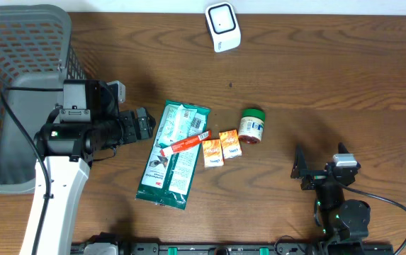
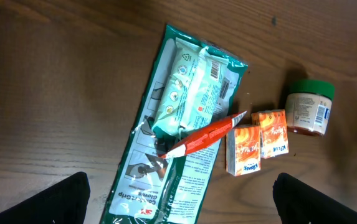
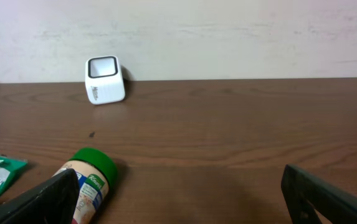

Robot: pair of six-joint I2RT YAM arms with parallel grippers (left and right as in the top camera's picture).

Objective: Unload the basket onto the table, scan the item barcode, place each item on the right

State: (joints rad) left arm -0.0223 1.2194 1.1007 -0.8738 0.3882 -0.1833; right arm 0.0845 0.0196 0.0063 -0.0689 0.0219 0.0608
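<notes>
**A:** Which step is this?

**B:** The very start, I'd say. Neither hand holds anything. The left gripper (image 1: 144, 123) has its fingers spread wide and empty, and so does the right gripper (image 1: 320, 166).

**A:** Where are the items?

**B:** Directly under the left wrist camera, just ahead of the left fingertips. There is a long dark-green plastic glove packet (image 1: 167, 170) with a pale-green wipes pack (image 1: 181, 120) and a thin orange-red sachet (image 1: 185, 145) lying on it. Past those are two small orange cartons (image 1: 220, 149), then a green-lidded jar (image 1: 251, 125), which lies on its side nearer the right gripper.

**A:** And the scanner?

**B:** The small white cube scanner (image 1: 222, 25) sits well beyond both hands, at the far edge of the table.

**A:** So what comes next?

**B:** Probably picking one item, closing on it, and turning its barcode toward the scanner's window.

**A:** How are the arms posed?

**B:** The left arm reaches level over the table toward the pile. The right is folded low, its fingers pointing toward the scanner.
</notes>
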